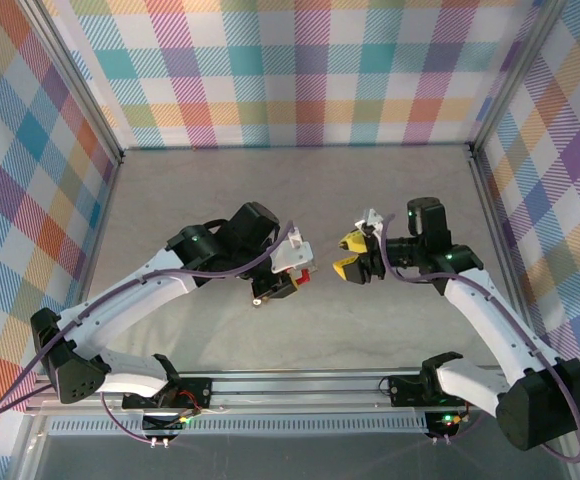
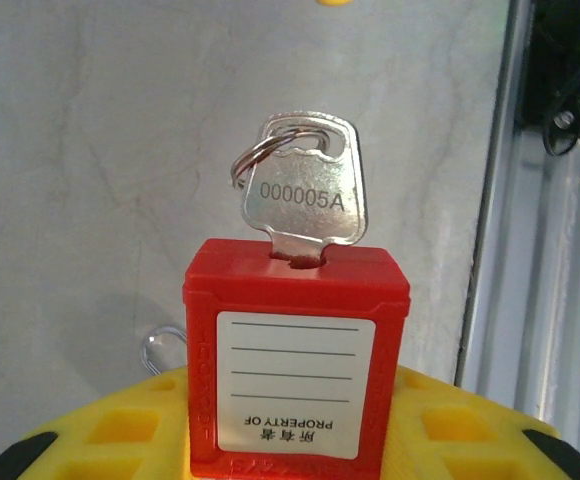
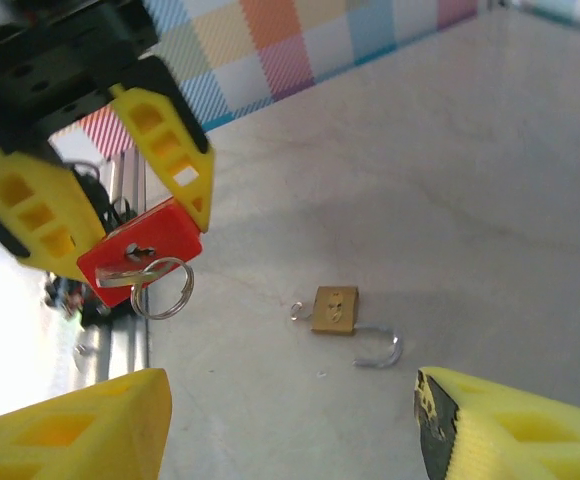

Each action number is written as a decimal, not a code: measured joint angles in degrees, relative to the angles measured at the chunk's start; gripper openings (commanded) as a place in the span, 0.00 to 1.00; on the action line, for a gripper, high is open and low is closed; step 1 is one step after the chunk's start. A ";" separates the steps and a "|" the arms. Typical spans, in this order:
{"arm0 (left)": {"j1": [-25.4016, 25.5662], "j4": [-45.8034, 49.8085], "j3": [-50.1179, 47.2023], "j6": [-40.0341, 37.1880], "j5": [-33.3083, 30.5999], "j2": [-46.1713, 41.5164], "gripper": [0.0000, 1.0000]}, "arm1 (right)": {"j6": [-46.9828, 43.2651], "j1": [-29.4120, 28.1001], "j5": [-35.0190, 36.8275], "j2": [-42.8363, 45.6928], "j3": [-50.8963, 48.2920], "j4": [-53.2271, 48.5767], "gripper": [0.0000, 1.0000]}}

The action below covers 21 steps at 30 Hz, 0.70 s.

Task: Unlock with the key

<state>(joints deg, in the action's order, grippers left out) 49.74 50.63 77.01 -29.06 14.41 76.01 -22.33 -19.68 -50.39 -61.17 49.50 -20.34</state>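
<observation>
while my left gripper (image 1: 292, 272) clamps the red padlock (image 2: 295, 360) by its body between both yellow fingers (image 2: 120, 440), the key (image 2: 310, 195) sits pushed into the keyway on the lock's free end, standing out past my fingertips with its split ring (image 2: 260, 155) hanging through the bow. beyond the key there is only bare table (image 2: 120, 150); off to one side of it runs the metal frame rail (image 2: 500, 200), near but not touching.

my right gripper (image 1: 350, 254) is spread wide with nothing between its fingers (image 3: 70, 430). straight ahead of it, across a small gap of air, hangs the left gripper with the red padlock, key end toward me, ring dangling under the lock. lower and further ahead, a small brass padlock (image 3: 335, 308) lies flat on the table, its shackle swung out, well apart from both grippers. past it the table runs open up to the plaid wall (image 3: 300, 40).
</observation>
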 measured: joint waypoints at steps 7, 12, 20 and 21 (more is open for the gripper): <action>0.00 3.32 1.81 -0.87 1.68 2.10 0.00 | -14.36 -7.02 0.44 -0.39 0.98 -1.60 0.65; 0.00 3.85 1.86 -1.01 2.51 2.32 0.00 | -18.25 -9.64 0.46 -0.52 1.18 -1.57 0.63; 0.00 3.89 1.86 -1.01 2.69 2.32 0.00 | -19.50 -10.73 0.20 -1.64 1.18 -1.62 0.50; 0.00 3.89 1.86 -1.01 2.69 2.32 0.00 | -19.50 -10.75 0.09 -1.92 1.18 -1.62 0.47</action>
<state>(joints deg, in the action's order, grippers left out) 49.74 54.52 78.87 -30.06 17.10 78.32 -41.82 -30.44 -50.30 -63.09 50.68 -21.96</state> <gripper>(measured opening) 0.371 0.514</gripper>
